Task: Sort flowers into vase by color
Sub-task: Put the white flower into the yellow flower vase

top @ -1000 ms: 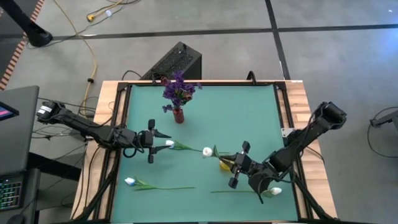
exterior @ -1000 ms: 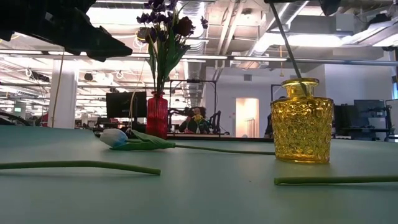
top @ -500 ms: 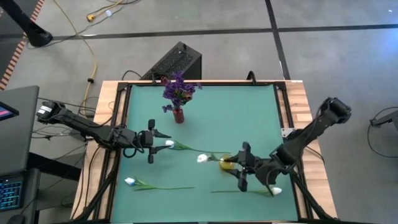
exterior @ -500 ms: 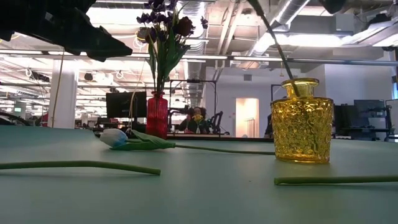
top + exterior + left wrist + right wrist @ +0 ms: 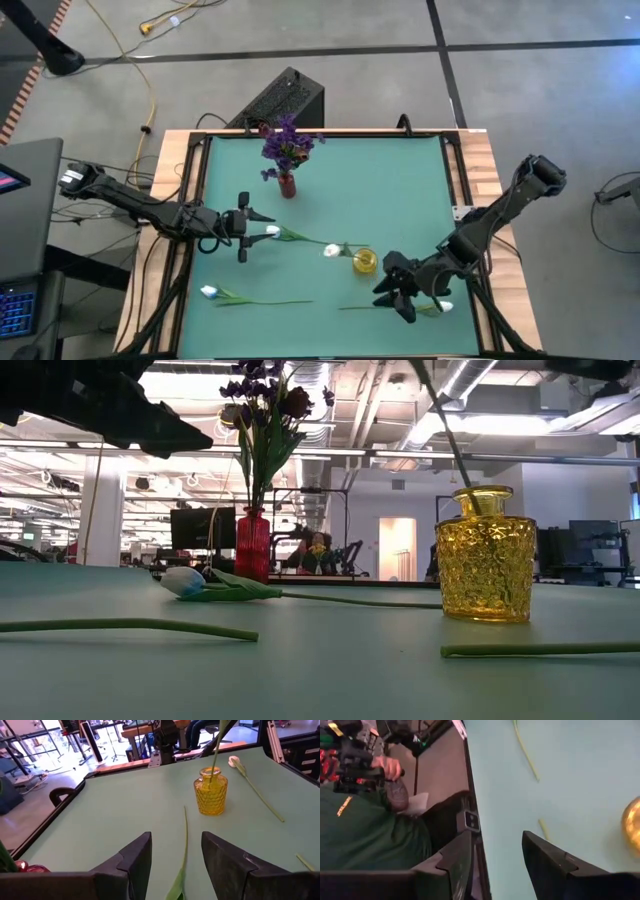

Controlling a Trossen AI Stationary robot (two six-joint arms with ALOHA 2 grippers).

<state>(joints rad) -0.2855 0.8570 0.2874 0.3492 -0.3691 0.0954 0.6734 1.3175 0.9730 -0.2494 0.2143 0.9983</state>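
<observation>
My left gripper [image 5: 246, 230] [image 5: 175, 840] is open and well above the table's left-middle. Its fingers stand above the bud end of a white flower [image 5: 273, 232] whose stem [image 5: 183, 845] lies flat and runs toward the yellow vase [image 5: 365, 262] [image 5: 210, 790]. One white flower [image 5: 331, 251] leans out of that vase. My right gripper [image 5: 399, 291] [image 5: 497, 837] is open, near the table's near right edge, beside the vase. Two more white flowers lie flat [image 5: 209, 292] [image 5: 443, 308]. Purple flowers [image 5: 290, 143] stand in a red vase [image 5: 287, 186].
The black frame rail [image 5: 192, 200] runs around the green mat. A black box [image 5: 283, 98] sits beyond the far edge. A person in a green shirt [image 5: 365, 835] shows beyond the table in the right wrist view. Open mat lies between the two vases.
My right gripper has drawn back from the yellow vase toward the table's near edge and turned. The white flower stays in the vase; its stem leans further over, and its bud has shifted a little toward the near left. The left arm has kept still.
</observation>
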